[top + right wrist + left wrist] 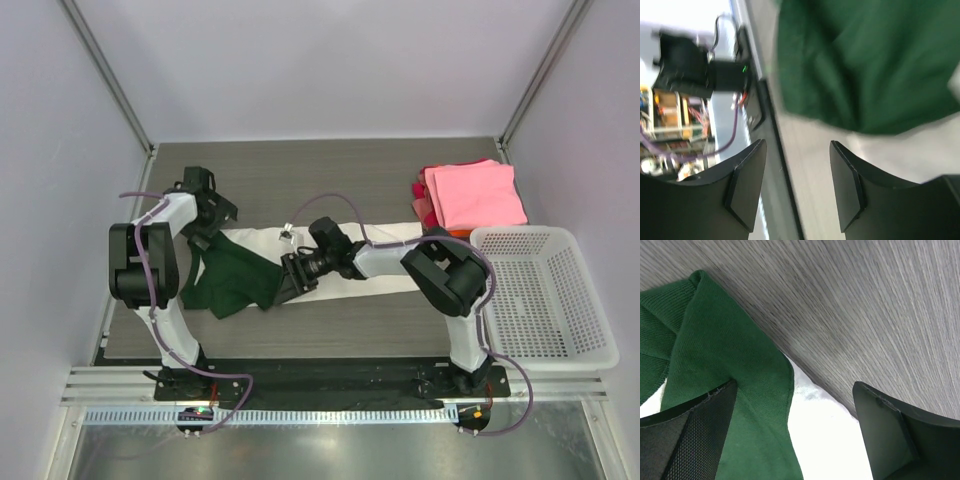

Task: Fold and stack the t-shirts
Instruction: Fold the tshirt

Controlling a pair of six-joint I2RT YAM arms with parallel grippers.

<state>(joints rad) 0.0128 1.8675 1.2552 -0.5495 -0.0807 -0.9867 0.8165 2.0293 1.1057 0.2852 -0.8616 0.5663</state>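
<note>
Left claw (795, 385): spread wide with nothing pinched. Its two dark fingers (695, 440) are cut off by the bottom edge of the wrist view.
Cream-and-green t-shirt (740, 390): the green sleeve passes under the left finger and runs out beyond the tips, and cream cloth lies between the fingers. From above, the shirt stretches from the left claw across to the right one. No chest print can be made out.
Right claw (797, 145): fingers apart, gap empty. Its wrist picture is blurred, with green cloth just beyond the tips and pale cloth nearer them.
In the way: the right arm (380, 258) lies over the cream body and hides its middle.
Folded t-shirts (472, 195): well to the right of the right claw. Pink is on top, red edges show at its left, and an orange sliver shows at the near edge. How many lie beneath cannot be told.
Basket (540, 295): white mesh, just beside the stack on its near side.
Desk (330, 180): grey wood grain, seen beyond the left claw.
</note>
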